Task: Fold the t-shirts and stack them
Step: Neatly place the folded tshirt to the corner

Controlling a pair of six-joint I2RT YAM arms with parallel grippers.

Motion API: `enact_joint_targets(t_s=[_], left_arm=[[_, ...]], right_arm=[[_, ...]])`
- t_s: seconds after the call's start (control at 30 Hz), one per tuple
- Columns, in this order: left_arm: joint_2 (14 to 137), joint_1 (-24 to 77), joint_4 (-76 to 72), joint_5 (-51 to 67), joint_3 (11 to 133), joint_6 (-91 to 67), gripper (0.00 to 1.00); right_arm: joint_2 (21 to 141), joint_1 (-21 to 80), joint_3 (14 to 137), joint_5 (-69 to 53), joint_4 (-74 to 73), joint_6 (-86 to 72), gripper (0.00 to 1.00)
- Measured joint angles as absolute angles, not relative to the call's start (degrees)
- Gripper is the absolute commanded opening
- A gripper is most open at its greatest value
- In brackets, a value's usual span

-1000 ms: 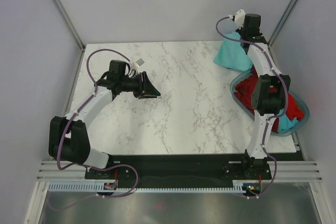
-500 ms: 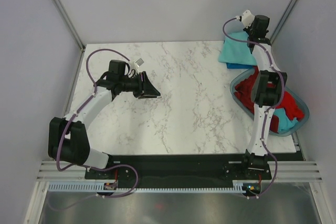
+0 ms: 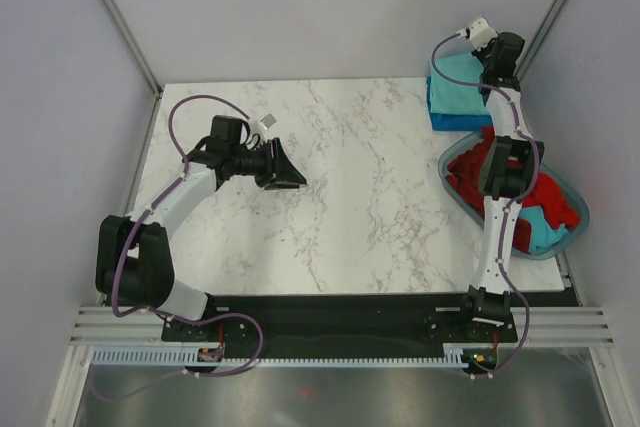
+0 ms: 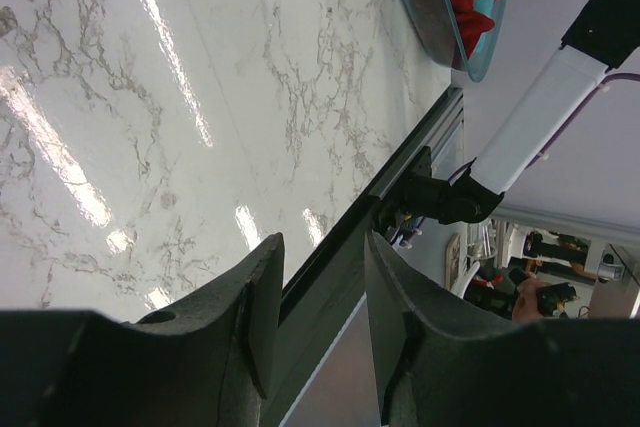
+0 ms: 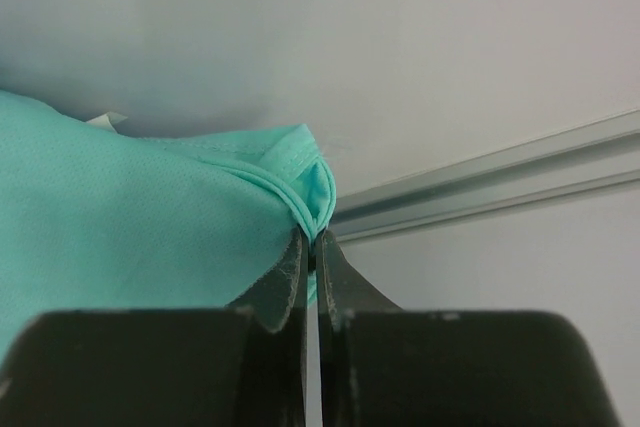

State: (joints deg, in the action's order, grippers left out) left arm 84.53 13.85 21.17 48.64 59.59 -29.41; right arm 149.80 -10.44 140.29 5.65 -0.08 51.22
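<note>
Teal shirt [image 5: 120, 217]: hem clamped in the closed right gripper [image 5: 310, 247], held up at the table's [image 3: 350, 147] far right corner, beyond the basket [image 3: 572, 193] of red shirts [image 3: 465, 172]. Left gripper [image 4: 315, 277]: parted, empty. Risk: the thin hem may slip out, dropping the shirt bunched.

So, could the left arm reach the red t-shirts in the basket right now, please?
Probably not easily: the left gripper is over the table's left half, the basket at its right edge, with the right arm above it.
</note>
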Motion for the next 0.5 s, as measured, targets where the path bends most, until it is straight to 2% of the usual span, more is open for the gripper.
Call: enact_joint_targets(t_s=[0.07, 0.17, 0.2, 0.37, 0.5], left_arm=[[85.0, 13.8, 21.2, 48.6, 59.6, -29.4, 0.45], [85.4, 13.8, 21.2, 48.6, 59.6, -29.4, 0.45], [85.5, 13.8, 21.2, 48.6, 59.6, -29.4, 0.45], [85.7, 13.8, 21.2, 48.6, 59.6, -29.4, 0.45], [85.6, 13.6, 21.2, 48.6, 59.6, -29.3, 0.45]], right_arm=[[151.2, -10.6, 140.8, 5.1, 1.6, 50.5, 0.24], [153.0, -10.9, 140.9, 3.9, 4.8, 47.7, 0.34], [153.4, -11.0, 140.9, 3.7, 5.6, 46.5, 0.41], [153.0, -11.0, 140.2, 3.8, 7.4, 39.8, 0.51], [144.4, -9.9, 125.4, 4.1, 9.8, 35.8, 0.55]])
